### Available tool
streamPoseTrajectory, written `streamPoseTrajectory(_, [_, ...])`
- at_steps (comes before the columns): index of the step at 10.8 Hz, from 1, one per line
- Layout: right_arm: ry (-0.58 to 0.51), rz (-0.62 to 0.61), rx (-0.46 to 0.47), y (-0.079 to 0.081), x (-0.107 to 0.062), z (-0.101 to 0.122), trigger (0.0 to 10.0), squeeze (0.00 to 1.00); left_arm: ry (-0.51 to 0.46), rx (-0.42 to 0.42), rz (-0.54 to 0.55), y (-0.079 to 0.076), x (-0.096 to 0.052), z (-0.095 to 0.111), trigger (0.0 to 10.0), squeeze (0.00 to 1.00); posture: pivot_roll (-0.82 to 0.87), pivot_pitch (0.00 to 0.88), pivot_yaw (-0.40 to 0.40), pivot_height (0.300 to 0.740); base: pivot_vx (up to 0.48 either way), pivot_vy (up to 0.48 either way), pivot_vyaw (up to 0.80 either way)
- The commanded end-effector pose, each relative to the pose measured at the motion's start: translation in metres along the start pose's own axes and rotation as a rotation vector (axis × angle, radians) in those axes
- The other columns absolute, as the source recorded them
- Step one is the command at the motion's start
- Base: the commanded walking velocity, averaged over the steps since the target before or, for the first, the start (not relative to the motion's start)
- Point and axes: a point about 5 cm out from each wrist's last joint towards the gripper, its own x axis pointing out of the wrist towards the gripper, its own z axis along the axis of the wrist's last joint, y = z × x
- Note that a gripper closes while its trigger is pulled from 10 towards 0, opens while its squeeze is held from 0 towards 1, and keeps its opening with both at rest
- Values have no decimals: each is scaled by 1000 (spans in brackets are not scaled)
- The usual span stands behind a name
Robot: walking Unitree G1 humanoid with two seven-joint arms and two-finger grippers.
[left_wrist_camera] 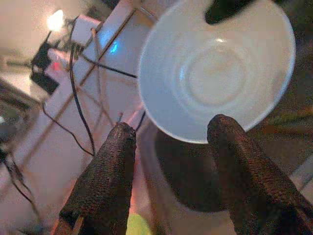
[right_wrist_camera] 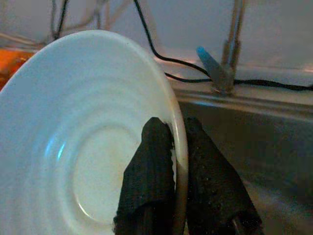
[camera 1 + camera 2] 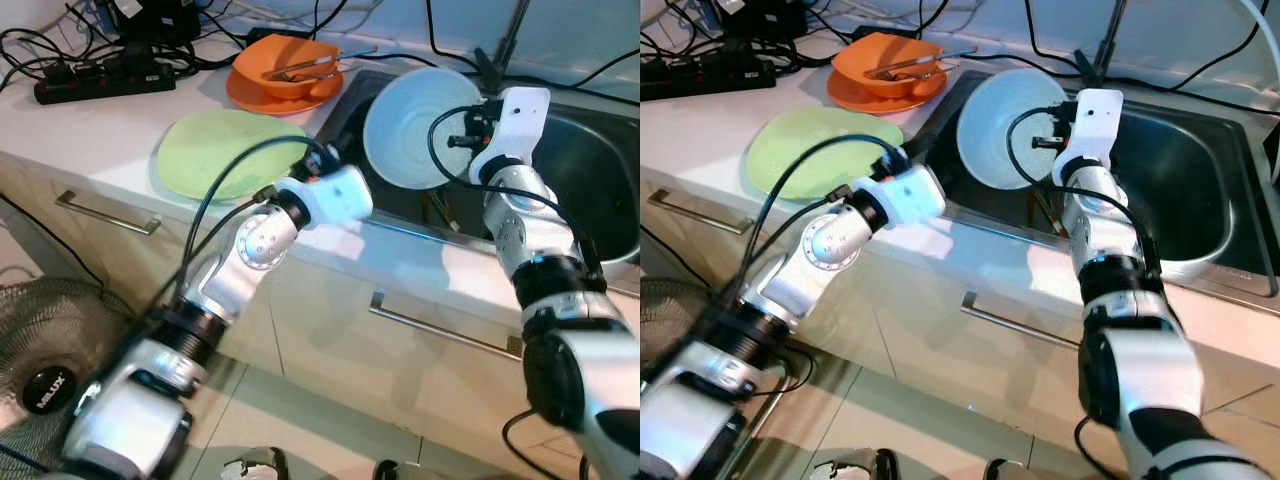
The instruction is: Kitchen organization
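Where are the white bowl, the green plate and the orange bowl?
white bowl (image 3: 410, 125), left eye view, on its inner wall, held over the sink.
green plate (image 3: 215, 150), left eye view, on its flat middle.
orange bowl (image 3: 885, 55), right eye view, on its near rim.

We see a white bowl (image 2: 88, 147) that looks smooth and shiny, like glazed china. The black fingers (image 1: 105, 181) near it look rough and dull, like woven cloth. The sink (image 3: 1200, 190) is grey shiny metal. The arms (image 3: 255, 245) are smooth silver with a soft shine. The green plate (image 3: 225, 150) looks matt, and the orange bowl (image 3: 285, 65) looks like smooth plastic.
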Motion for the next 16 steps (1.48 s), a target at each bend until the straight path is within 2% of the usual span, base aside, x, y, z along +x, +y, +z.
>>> streamPoseTrajectory(1, [-49, -37, 2, -6, 4, 13, 10000, 0, 1, -78, 14, 1, -2, 1, 10000, 0, 95, 59, 17, 740, 0, 0, 0])
streamPoseTrajectory(3, [-27, -72, -75, -12, 4, 7, 10000, 0, 30, -531, 77, -10, -2, -1, 10000, 0, 92, 56, 20, 740, 0, 0, 0])
streamPoseTrajectory(4, [-9, -73, -95, -14, 3, 1, 10000, 0, 41, -621, 108, -12, -3, -2, 10000, 0, 91, 58, 21, 740, 0, 0, 0])
streamPoseTrajectory(8, [74, -84, -128, -17, -2, -20, 10000, 0, 75, -699, 105, -19, -5, 0, 10000, 0, 98, 60, 22, 740, 0, 0, 0])
streamPoseTrajectory(13, [148, -47, -157, -8, -7, -39, 10000, 0, 114, -728, 65, -28, -8, 3, 10000, 0, 118, 53, 22, 740, 0, 0, 0])
streamPoseTrajectory(14, [171, -30, -166, -4, -9, -46, 10000, 471, 116, -736, 57, -31, -9, 5, 10000, 0, 121, 49, 22, 740, 0, 0, 0])
streamPoseTrajectory(16, [185, -13, -173, 0, -11, -50, 10000, 247, 119, -740, 48, -34, -9, 6, 10000, 0, 123, 47, 23, 740, 0, 0, 0])
